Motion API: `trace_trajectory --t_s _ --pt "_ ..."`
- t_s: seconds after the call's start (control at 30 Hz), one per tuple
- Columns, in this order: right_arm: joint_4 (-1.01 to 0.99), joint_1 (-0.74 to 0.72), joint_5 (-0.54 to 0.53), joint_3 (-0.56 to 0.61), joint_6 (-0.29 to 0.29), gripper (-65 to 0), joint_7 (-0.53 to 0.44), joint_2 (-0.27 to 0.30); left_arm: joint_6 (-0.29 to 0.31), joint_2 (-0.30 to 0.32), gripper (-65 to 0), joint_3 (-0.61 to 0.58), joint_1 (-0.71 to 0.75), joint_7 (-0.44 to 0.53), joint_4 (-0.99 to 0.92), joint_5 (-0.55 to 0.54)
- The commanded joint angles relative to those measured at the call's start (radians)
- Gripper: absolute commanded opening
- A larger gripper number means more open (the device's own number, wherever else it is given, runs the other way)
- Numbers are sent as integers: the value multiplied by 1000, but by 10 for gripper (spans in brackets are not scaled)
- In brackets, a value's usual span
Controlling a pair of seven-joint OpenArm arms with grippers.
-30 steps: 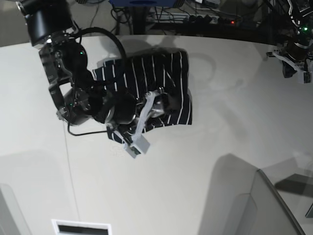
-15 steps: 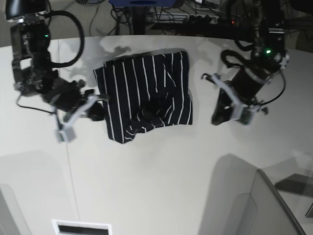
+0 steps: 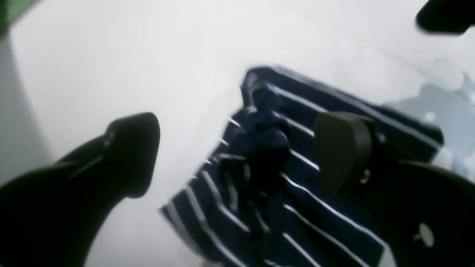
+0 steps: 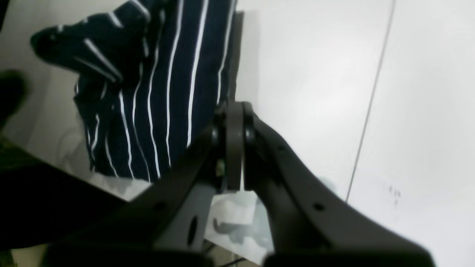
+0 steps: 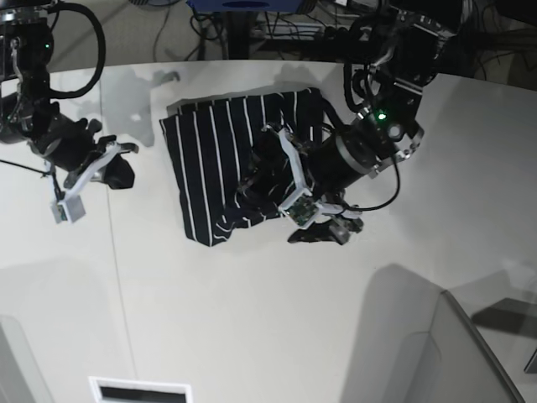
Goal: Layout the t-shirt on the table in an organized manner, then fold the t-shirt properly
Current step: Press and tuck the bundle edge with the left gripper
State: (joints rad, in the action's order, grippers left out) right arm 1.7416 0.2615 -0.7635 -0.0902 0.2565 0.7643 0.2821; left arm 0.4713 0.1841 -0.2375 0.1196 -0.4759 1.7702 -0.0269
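The dark striped t-shirt [image 5: 214,164] lies bunched in a rough rectangle on the off-white table [image 5: 268,311], with a rumpled lump at its near right part. My left gripper [image 5: 281,201] hangs open over that right part; in the left wrist view one of its fingers [image 3: 133,137] is over bare table and the other over the t-shirt [image 3: 267,167], nothing held. My right gripper [image 5: 122,176] is shut and empty, off the shirt's left edge. The right wrist view shows the right gripper [image 4: 234,122] with its fingers pressed together beside the t-shirt [image 4: 159,74].
A thin dark seam [image 5: 117,277] runs across the table left of the shirt, also seen as the seam [image 4: 367,111] in the right wrist view. Cables and equipment [image 5: 336,29] sit beyond the far edge. A grey panel [image 5: 445,353] stands at the near right.
My left arm swung in from the right to hang over the shirt, and its gripper opened. My right arm left the shirt, shut, and drew back to the left.
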Motion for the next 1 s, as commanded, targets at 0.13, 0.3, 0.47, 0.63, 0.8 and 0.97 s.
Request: trace_trajectory --t_s 0.13,0.3,0.47,0.63,0.8,0.97 --pt "19 5 -17 -23 10 -648 -19 12 -9 -33 -64 -35 -73 24 -94 -8" --pt "18 5 -17 -23 10 -648 -19 12 -9 -68 -72 -66 -113 24 -165 -8" --pt "18 5 -17 -23 10 -648 -19 12 -9 -84 -342 -56 -114 24 -221 -8" --pt "16 2 -17 -23 10 -648 -19 12 -10 -76 -650 -32 -113 24 -220 -3" --pt "16 0 -17 -15 10 -648 -19 12 -10 -82 -650 112 -100 22 -214 0" --pt "16 0 -15 -13 10 -648 -19 12 -10 -82 -650 203 -107 -80 -214 -8"
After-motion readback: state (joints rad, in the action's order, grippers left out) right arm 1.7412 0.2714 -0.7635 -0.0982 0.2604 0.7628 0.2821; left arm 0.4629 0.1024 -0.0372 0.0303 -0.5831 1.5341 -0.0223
